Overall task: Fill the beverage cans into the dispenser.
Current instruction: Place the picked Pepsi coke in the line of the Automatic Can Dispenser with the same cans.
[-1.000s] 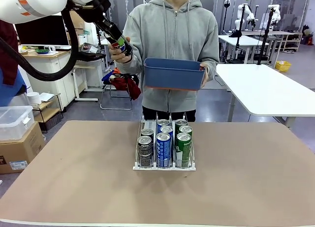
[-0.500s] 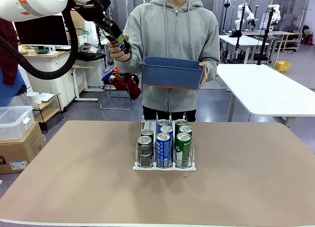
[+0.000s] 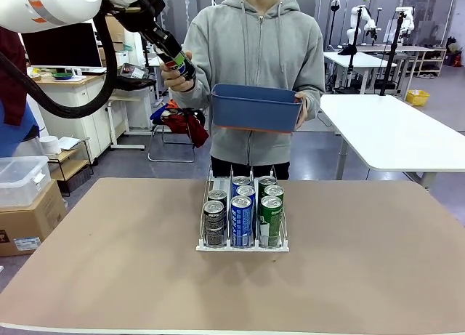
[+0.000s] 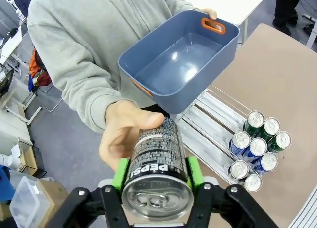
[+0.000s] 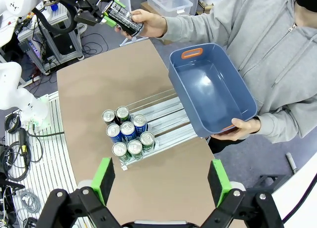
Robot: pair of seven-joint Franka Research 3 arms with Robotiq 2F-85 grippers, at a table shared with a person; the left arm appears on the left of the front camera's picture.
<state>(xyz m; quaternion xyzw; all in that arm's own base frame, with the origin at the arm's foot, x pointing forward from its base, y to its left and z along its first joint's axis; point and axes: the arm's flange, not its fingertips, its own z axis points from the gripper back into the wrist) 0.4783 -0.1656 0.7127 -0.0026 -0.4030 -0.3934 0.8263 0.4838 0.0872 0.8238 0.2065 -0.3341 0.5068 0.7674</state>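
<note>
High at the back left, my left gripper point(image 3: 173, 57) is shut on a dark grey Pepsi can point(image 3: 179, 65). The person's hand point(image 3: 171, 78) grips the same can. In the left wrist view the green pads point(image 4: 120, 172) press both sides of this can point(image 4: 156, 149), and the hand point(image 4: 124, 134) wraps its far end. The clear dispenser point(image 3: 205, 245) stands mid-table with several cans: dark ones point(image 3: 213, 220) in the left lane, blue ones point(image 3: 241, 219) in the middle and green ones point(image 3: 270, 217) on the right. My right gripper point(image 5: 161, 183) hangs open high above the table with nothing between its fingers.
The person stands at the far edge holding an empty blue bin point(image 3: 256, 108) in the other hand, above and behind the dispenser. A white side table point(image 3: 392, 131) is at the back right. Boxes point(image 3: 25, 197) sit on the floor at the left.
The left gripper and the person's hand stay together on the can, shifting only slightly. The blue bin wobbles a little.
</note>
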